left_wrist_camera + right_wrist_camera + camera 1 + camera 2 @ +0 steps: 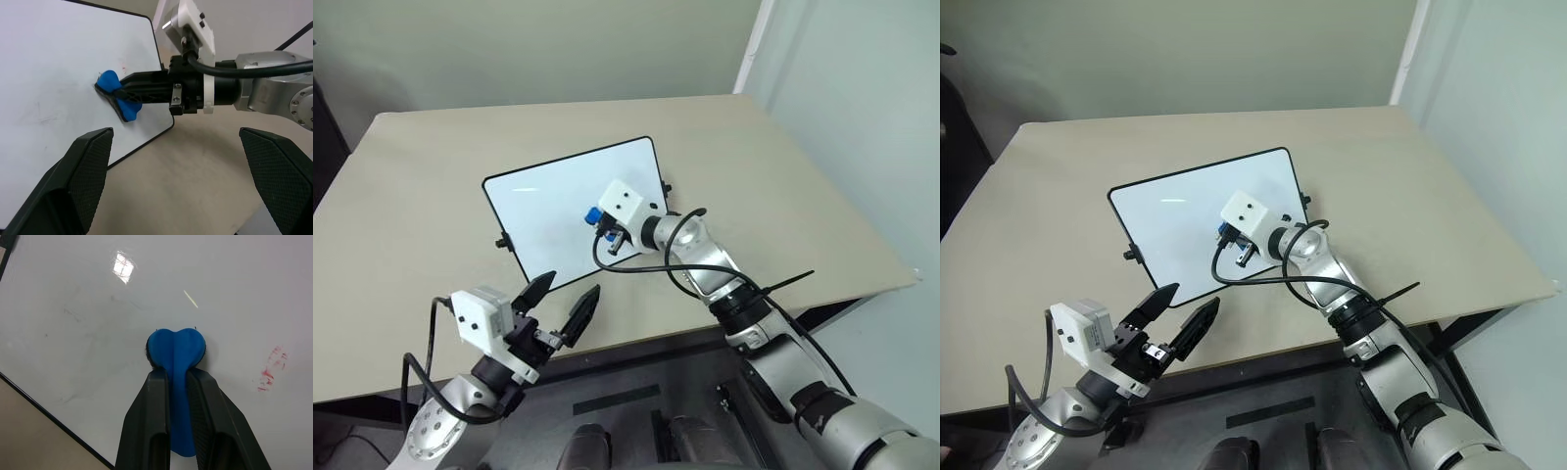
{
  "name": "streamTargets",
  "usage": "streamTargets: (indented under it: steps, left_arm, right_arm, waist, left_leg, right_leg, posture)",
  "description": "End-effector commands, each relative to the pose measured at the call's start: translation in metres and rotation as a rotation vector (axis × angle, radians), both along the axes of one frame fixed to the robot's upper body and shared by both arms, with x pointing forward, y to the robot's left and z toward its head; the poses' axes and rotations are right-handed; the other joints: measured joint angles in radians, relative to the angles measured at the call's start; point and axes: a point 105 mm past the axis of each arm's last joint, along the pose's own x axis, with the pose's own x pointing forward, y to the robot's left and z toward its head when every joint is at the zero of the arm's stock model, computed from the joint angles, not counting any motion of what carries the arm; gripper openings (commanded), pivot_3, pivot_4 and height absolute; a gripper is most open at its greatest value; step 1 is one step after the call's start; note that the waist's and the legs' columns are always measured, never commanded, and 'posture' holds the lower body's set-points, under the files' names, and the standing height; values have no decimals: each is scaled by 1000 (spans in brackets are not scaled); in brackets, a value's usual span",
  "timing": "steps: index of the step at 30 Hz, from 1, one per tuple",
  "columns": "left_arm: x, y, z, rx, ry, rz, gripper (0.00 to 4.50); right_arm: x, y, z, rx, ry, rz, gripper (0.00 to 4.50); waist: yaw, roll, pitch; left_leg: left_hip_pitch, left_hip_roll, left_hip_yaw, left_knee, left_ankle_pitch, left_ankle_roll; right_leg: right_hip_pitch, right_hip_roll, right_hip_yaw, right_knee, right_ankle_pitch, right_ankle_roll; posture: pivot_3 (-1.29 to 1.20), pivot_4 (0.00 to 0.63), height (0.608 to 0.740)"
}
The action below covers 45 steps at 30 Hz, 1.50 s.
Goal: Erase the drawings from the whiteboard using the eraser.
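On the board [558,201]: right gripper [177,363] pinching eraser [176,350], pressed down.
Beside eraser: faint red smear [271,368].
Left gripper [566,304]: spread, empty.

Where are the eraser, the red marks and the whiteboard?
eraser [175,346]: right wrist view, its blue end on the board.
red marks [272,368]: right wrist view, middle of the faint smear.
whiteboard [548,211]: left eye view, bare white surface.

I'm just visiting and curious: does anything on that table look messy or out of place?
Only a faint red smudge left on the whiteboard, beside the blue eraser that the right gripper presses there.
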Motion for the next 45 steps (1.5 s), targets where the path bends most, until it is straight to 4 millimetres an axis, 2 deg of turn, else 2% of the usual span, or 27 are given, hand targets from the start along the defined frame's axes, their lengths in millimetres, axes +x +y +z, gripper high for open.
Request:
streamTargets:
  steps: [1,6,11,19,22,27,37,45]
  left_arm:
    - [-5,-3,15,4,-67,-12,4500]
    - [-4,-2,15,8,-68,-8,4500]
    - [-4,-1,16,13,-70,-10,4500]
    - [-2,-2,16,11,-68,-17,4500]
    - [-2,-3,16,9,-68,-19,4500]
    - [-1,-4,15,6,-67,-19,4500]
    - [-4,-4,14,3,-62,-11,4500]
    - [-6,-4,15,3,-62,-11,4500]
  right_arm:
    - [25,-25,16,9,-38,-135,551]
    - [43,-47,16,5,-22,-239,551]
    - [45,-48,16,10,-18,-254,551]
    - [29,-25,16,25,-13,-159,551]
    - [25,-14,20,30,-23,-129,551]
    - [21,1,30,42,-39,-88,551]
    - [14,15,39,55,-52,-41,551]
    - [4,27,37,60,-42,15,551]
  waist:
    - [0,0,0]
    - [3,0,0]
    - [-1,0,0]
    - [-4,0,0]
    - [-8,0,-1]
    - [-14,2,-1]
    - [-11,2,-1]
    - [-12,2,-1]
  left_leg:
    - [0,0,0,1,0,0]
    - [1,0,0,1,-2,-2]
    - [2,0,0,1,-3,-4]
    - [2,0,0,1,-1,-1]
    - [2,0,0,2,-1,-1]
    - [4,0,-1,2,-4,-2]
    - [4,0,-1,4,-9,0]
    - [4,0,-1,6,-13,1]
  right_leg:
    - [0,0,0,0,0,0]
    - [0,0,0,1,2,-4]
    - [-1,0,0,1,5,1]
    - [-5,0,-1,1,8,4]
    - [-5,0,-1,0,13,0]
    - [-6,0,-1,-4,14,1]
    - [-9,0,-1,-7,15,-1]
    - [-9,0,-1,-7,15,-1]
  posture:
    - [0,150,727]
    - [0,150,727]
    - [0,150,727]
    - [0,150,727]
    - [0,150,727]
    - [0,150,727]
    - [0,150,727]
    - [0,150,727]
